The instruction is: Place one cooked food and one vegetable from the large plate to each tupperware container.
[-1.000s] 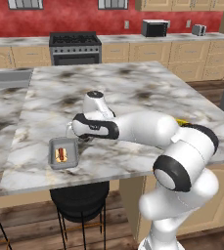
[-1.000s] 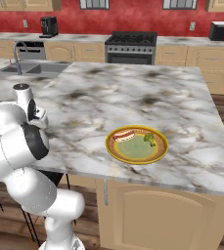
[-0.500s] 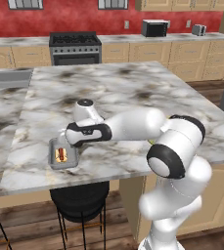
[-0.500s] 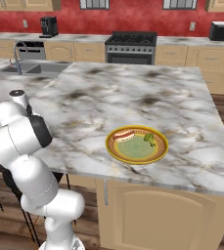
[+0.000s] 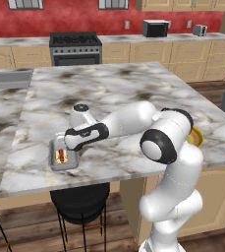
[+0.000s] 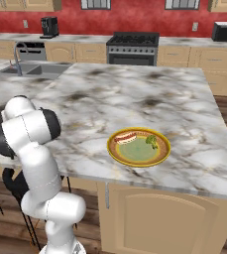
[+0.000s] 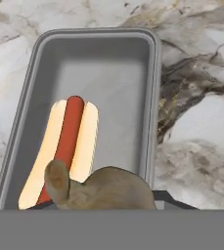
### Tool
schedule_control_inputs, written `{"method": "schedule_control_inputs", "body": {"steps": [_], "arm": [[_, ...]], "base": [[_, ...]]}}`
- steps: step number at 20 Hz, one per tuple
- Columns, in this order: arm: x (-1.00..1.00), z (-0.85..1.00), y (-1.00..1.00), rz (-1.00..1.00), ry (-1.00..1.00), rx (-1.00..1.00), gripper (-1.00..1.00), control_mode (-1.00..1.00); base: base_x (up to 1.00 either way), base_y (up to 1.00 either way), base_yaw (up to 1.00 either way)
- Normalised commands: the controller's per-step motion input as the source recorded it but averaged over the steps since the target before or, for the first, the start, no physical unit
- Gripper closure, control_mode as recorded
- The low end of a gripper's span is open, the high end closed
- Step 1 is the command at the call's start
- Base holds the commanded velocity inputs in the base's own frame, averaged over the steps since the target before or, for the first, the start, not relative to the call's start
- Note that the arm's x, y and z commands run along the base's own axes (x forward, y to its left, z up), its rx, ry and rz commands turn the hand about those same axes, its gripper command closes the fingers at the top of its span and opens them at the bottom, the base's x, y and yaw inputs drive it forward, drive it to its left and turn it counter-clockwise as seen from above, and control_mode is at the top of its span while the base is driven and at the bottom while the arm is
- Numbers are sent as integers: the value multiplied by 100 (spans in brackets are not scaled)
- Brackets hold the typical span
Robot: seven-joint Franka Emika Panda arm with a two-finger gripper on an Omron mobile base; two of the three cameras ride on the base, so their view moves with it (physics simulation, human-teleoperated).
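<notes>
From the left base camera, the arm is reaching across the tabletop so that its end effector is hanging right over the grey tupperware container, where a hot dog is already lying. From the right base camera, the large plate is sitting well away from that container, near the tabletop's front edge, with a second hot dog and a piece of broccoli waiting on it. Through the hand camera, the end effector is pinching a brownish mushroom-like vegetable above the container's near end, beside the hot dog, seemingly ready for release.
</notes>
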Motion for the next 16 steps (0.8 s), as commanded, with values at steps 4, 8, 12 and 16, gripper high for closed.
{"method": "schedule_control_inputs", "body": {"steps": [4,8,12,16], "arm": [[36,-31,25,0,0,0,100,-100],[31,-24,31,0,0,0,100,-100],[24,-17,18,0,0,-2,100,-100],[6,-20,0,-1,0,-1,100,-100]], "base": [[0,0,0],[0,0,0],[0,0,0],[0,0,0]]}}
